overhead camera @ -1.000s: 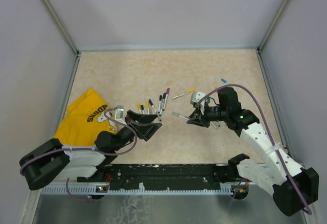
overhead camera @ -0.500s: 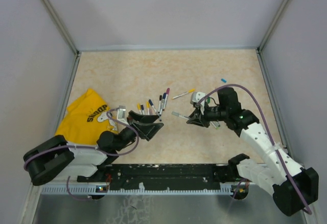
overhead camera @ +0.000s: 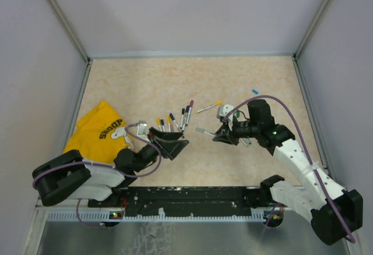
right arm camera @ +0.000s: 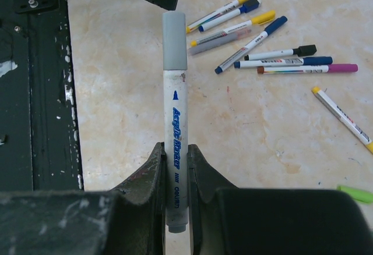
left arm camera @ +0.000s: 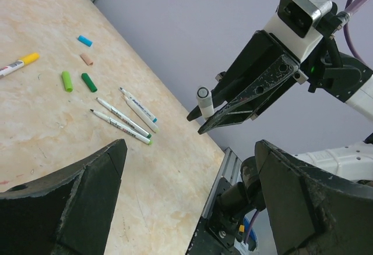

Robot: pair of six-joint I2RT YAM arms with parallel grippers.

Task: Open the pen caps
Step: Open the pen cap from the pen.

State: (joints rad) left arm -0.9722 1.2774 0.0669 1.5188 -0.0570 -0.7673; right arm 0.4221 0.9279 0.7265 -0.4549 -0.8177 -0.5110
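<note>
The right gripper (right arm camera: 175,153) is clamped on the lower barrel of a slim white marker pen with blue lettering (right arm camera: 175,112). It holds the pen clear of the beige speckled table (overhead camera: 175,80), right of centre in the overhead frame. The pen's stubby grey plastic cap (right arm camera: 174,39) is on and points toward the left arm. The left gripper (left arm camera: 189,147) has its jaws spread wide with nothing between them, and the cap hangs ahead of the gap, apart from both black fingers (left arm camera: 81,191).

The step in hand looks like the cap pull. The left gripper should advance along the pen's axis until its pads flank the grey cap only, never the white barrel. It should close squarely, then draw straight back along that axis while the right grip holds firm. The pen is pinched near its tail, so a sideways tug could swing it in the jaws. Whether the cap is pushed fully home is hard to judge from here.

Loose green and blue caps (left arm camera: 88,82) lie in the upper left of the left wrist view, and a cluster of capped pens (right arm camera: 262,51) lies in the upper right of the right wrist view
</note>
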